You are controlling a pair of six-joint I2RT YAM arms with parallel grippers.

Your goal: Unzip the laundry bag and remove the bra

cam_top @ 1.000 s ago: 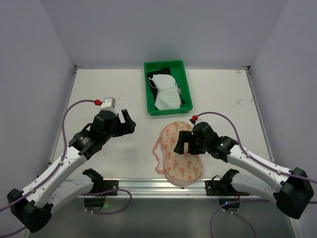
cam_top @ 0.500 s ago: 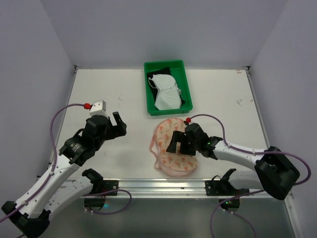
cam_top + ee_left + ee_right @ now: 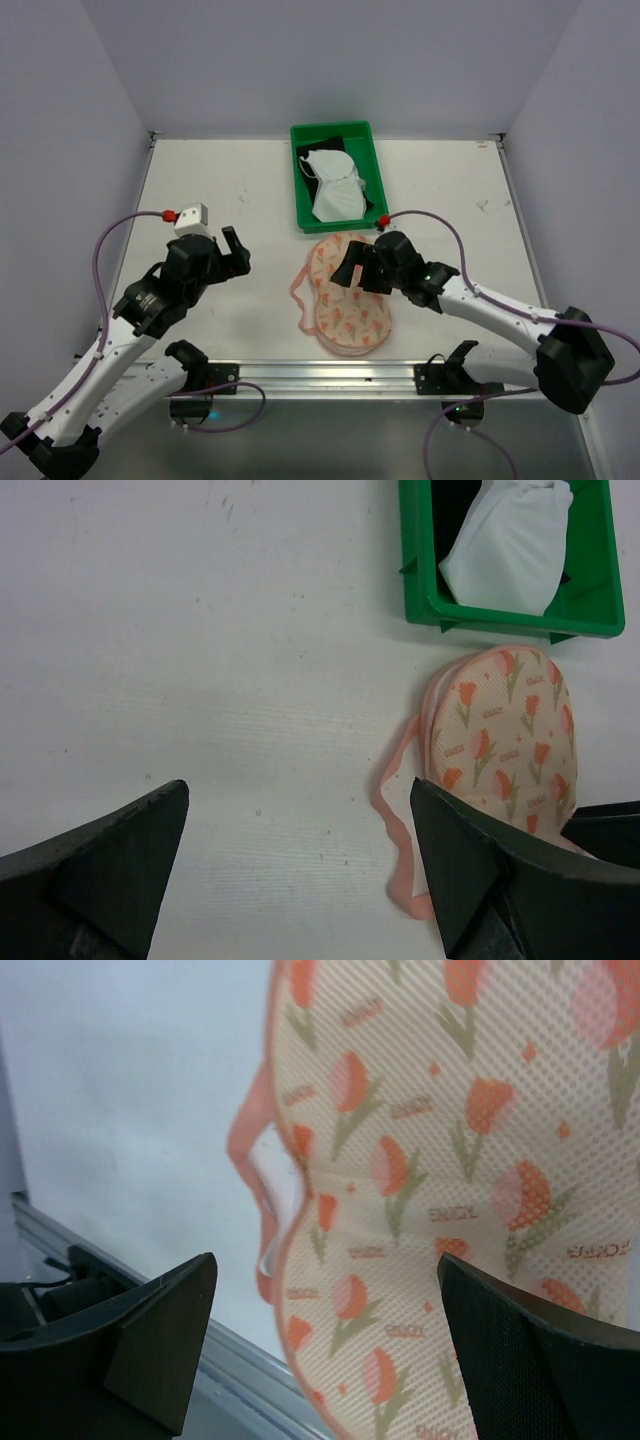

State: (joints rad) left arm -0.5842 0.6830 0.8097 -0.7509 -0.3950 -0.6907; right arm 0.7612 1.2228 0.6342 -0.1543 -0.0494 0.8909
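Observation:
The laundry bag (image 3: pixel 350 310) lies flat near the table's front middle, pink with an orange floral print. Its pink zipper edging (image 3: pixel 300 292) hangs loose along the left side. My right gripper (image 3: pixel 350 272) is open and hovers just over the bag's far lobe. In the right wrist view the bag (image 3: pixel 440 1140) fills the frame under the open right gripper (image 3: pixel 325 1345), and a pale gap (image 3: pixel 275 1185) shows at its edge. My left gripper (image 3: pixel 235 255) is open and empty, left of the bag. In the left wrist view the left gripper (image 3: pixel 300 880) is over bare table, with the bag (image 3: pixel 505 730) at right. No bra shows inside the bag.
A green plastic tray (image 3: pixel 301 180) stands behind the bag at the table's middle back, holding a white bra-like garment (image 3: pixel 335 190) on something dark. It also shows in the left wrist view (image 3: pixel 415 570). A metal rail (image 3: pixel 330 372) runs along the near edge.
My right gripper has moved up and left over the bag's far lobe, and the bag has shifted left with its edging spread out. My left arm has drawn back to the left.

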